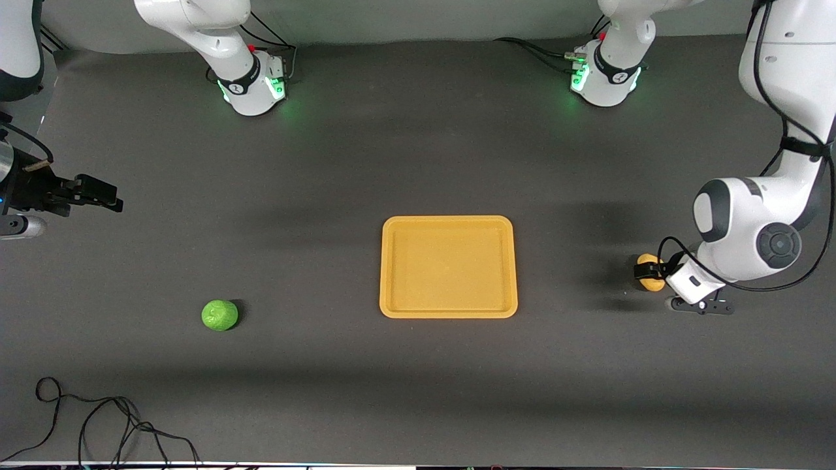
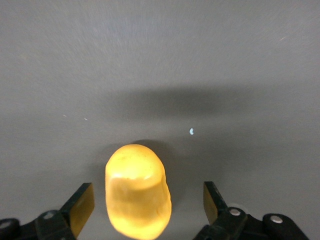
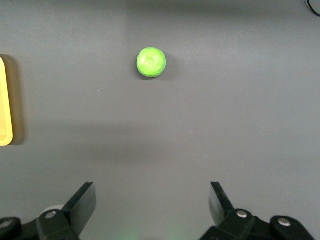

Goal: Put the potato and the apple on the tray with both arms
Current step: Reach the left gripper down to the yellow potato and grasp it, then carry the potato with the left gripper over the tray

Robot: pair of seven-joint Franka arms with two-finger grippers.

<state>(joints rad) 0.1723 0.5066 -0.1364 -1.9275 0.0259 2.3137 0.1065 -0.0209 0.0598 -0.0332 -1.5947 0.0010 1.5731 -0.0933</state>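
While your left gripper (image 1: pixel 648 277) is down at the potato (image 1: pixel 650 272), its jaws stand apart, one finger (image 2: pixel 80 207) on each side of the potato and not touching it. The potato lies on the dark table (image 1: pixel 418 163) at about 3 o'clock from the tray (image 1: pixel 448 307), toward the left arm's end.

Your right gripper (image 1: pixel 108 199) hangs over bare table at the right arm's end, and its jaws are released too. You find the green apple (image 1: pixel 220 314) on the table at about 8 o'clock from the tray, well apart from it.
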